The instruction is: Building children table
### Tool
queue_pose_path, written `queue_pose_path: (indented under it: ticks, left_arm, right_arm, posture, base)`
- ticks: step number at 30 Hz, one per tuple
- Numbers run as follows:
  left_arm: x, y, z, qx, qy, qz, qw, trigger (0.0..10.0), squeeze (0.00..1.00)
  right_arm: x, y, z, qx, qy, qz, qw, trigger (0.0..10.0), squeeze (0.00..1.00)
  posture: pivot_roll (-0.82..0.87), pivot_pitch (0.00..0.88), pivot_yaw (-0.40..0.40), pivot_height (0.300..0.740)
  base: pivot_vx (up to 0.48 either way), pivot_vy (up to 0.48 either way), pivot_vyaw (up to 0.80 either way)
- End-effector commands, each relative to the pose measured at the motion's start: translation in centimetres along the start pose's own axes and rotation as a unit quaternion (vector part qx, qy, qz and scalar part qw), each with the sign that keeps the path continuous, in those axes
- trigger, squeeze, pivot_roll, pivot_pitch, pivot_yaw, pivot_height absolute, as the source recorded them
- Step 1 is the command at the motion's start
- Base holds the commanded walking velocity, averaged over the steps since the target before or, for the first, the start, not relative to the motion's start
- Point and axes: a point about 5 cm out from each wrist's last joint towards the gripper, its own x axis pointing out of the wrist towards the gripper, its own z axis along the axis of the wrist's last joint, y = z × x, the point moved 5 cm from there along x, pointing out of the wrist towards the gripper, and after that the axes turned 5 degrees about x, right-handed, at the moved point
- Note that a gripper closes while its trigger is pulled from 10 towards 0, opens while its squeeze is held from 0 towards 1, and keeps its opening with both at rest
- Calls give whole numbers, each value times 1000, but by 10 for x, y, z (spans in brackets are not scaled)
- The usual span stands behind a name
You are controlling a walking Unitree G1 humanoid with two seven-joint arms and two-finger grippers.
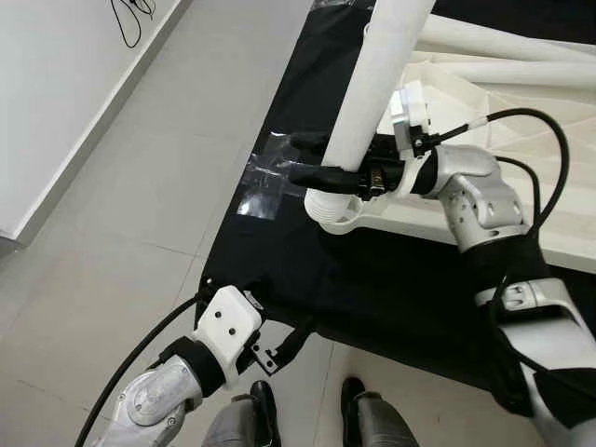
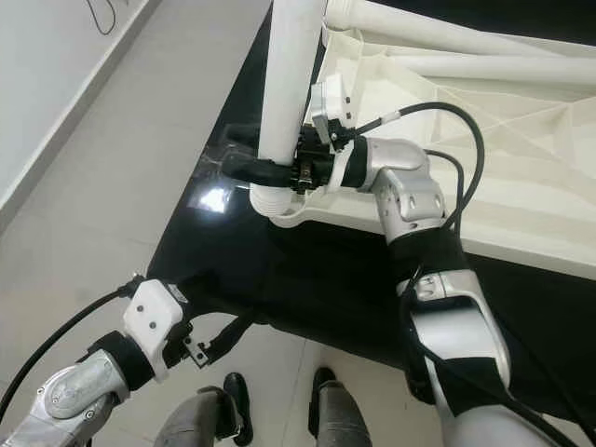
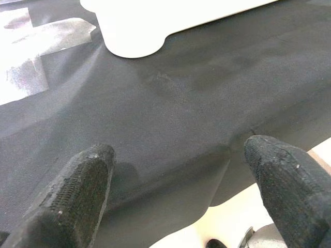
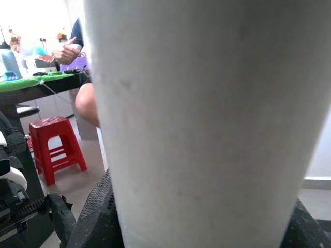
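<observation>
Tiled floor (image 1: 140,186); black cloth (image 1: 372,279); white tabletop (image 2: 521,140) on cloth.

this looks like an indoor workroom or lab set up for trials, not a lived-in home. the floor (image 1: 121,214) is large pale grey tiles running up to a plain white wall (image 1: 56,84) with a low skirting. a black cloth (image 1: 372,279) is spread over a table, one edge fixed down with strips of clear tape (image 1: 264,182). in the right wrist view, a red plastic stool (image 4: 56,147) stands beside a bench (image 4: 36,85) with a green top that carries small items, and a person (image 4: 83,77) sits at it.
</observation>
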Motion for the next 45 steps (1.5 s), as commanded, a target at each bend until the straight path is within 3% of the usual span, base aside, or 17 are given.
queue_pose_path:
  ticks: [1,7,16,31,36,45]
  left_arm:
    - [-3,-6,-10,-2,18,-10,1000,10000,0]
    - [-4,-7,-10,0,17,-14,1000,10000,0]
    - [-4,-7,-10,4,17,-14,1000,10000,0]
    - [-3,-7,-10,6,16,-15,1000,10000,0]
    - [-3,-7,-10,6,15,-14,1000,10000,0]
    - [-3,-7,-10,7,15,-14,1000,10000,0]
  right_arm:
    - [-2,3,-21,30,35,4,999,10000,0]
    - [-9,0,-22,57,30,10,998,10000,0]
    - [-7,-6,-28,43,51,-4,998,10000,0]
    - [-1,1,-44,-14,124,24,992,10000,0]
    - [1,5,-50,-48,164,43,984,10000,0]
    - [4,7,-52,-69,188,63,978,10000,0]
  posture:
    - [12,457,56,740]
    - [15,461,61,740]
    - [18,470,63,740]
    - [15,477,61,740]
    - [14,478,58,740]
    - [13,479,58,740]
  base:
    - [0,0,0]
    - [0,0,0]
    - [0,0,0]
    - [0,0,0]
    - [0,0,0]
    - [0,0,0]
